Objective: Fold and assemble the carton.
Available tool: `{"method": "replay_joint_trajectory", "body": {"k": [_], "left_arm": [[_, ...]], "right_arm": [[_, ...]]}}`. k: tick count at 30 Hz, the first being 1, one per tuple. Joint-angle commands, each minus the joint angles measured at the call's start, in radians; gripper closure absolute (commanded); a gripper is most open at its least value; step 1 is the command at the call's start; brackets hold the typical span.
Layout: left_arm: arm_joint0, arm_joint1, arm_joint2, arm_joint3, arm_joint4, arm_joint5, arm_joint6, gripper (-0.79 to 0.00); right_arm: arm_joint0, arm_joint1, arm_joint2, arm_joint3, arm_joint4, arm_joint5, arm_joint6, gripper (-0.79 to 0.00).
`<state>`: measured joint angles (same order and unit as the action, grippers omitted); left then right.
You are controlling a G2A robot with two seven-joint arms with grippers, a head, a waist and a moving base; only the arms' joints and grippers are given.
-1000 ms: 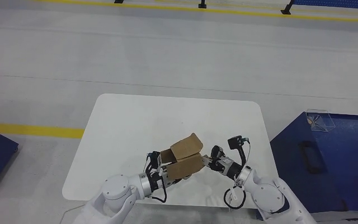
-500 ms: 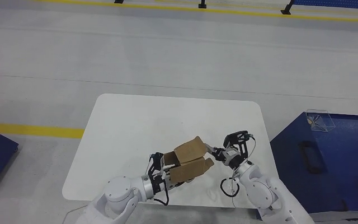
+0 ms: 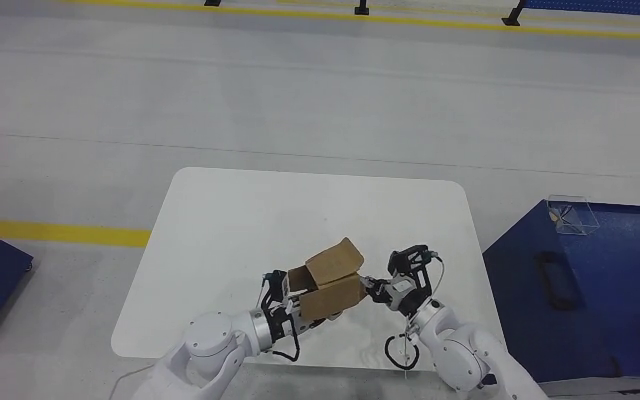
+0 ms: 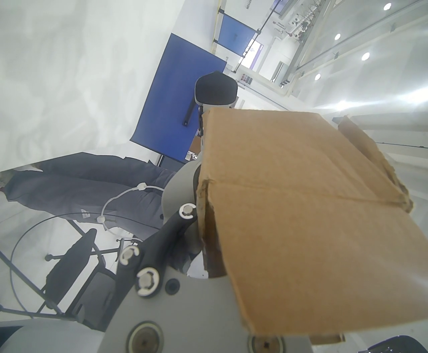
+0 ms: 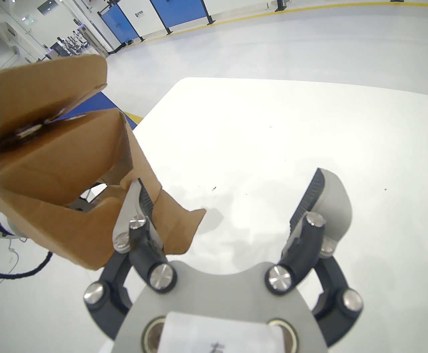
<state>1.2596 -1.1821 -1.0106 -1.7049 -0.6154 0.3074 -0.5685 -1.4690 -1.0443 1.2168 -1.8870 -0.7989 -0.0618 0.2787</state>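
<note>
Carton (image 3: 335, 265) touches one finger of right end effector (image 5: 230, 179).

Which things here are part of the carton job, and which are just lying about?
Job: carton, held in left tool; right tool, open, touching a flap.
Lying about: table, blue cabinet, clear box on it.

Nothing is legible: the dark print on a white panel (image 5: 124, 22) is too small, and the mark on the wrist's white label (image 5: 216, 336) is cut off.
</note>
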Motion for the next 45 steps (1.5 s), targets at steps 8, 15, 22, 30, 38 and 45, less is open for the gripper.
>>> {"method": "replay_joint_trajectory", "body": {"k": [8,15,22,30,38,45], "left_arm": [[-0.013,-0.003,0.003,0.008,0.003,0.027,0.004,0.000],[-0.018,-0.005,-0.001,0.009,-0.004,0.033,0.004,0.000],[-0.024,-0.008,-0.010,0.026,-0.036,0.024,-0.007,0.000],[-0.030,-0.009,-0.028,0.037,-0.064,0.005,-0.028,0.000],[-0.047,-0.013,-0.021,0.044,-0.063,0.026,-0.020,0.000],[-0.060,-0.017,-0.004,0.053,-0.053,0.030,-0.025,0.000]], "right_arm": [[0.022,-0.012,-0.030,0.001,-0.011,0.016,0.020,-0.785],[0.036,-0.018,-0.028,0.009,0.001,0.018,0.035,-0.785],[0.033,-0.019,0.048,0.016,0.074,0.015,0.019,-0.785],[0.020,-0.012,0.124,0.091,0.182,-0.014,0.149,-0.785],[0.038,-0.019,0.084,0.125,0.366,-0.122,0.272,-0.785],[0.041,-0.015,0.137,0.119,0.483,-0.151,0.320,-0.785]]}}
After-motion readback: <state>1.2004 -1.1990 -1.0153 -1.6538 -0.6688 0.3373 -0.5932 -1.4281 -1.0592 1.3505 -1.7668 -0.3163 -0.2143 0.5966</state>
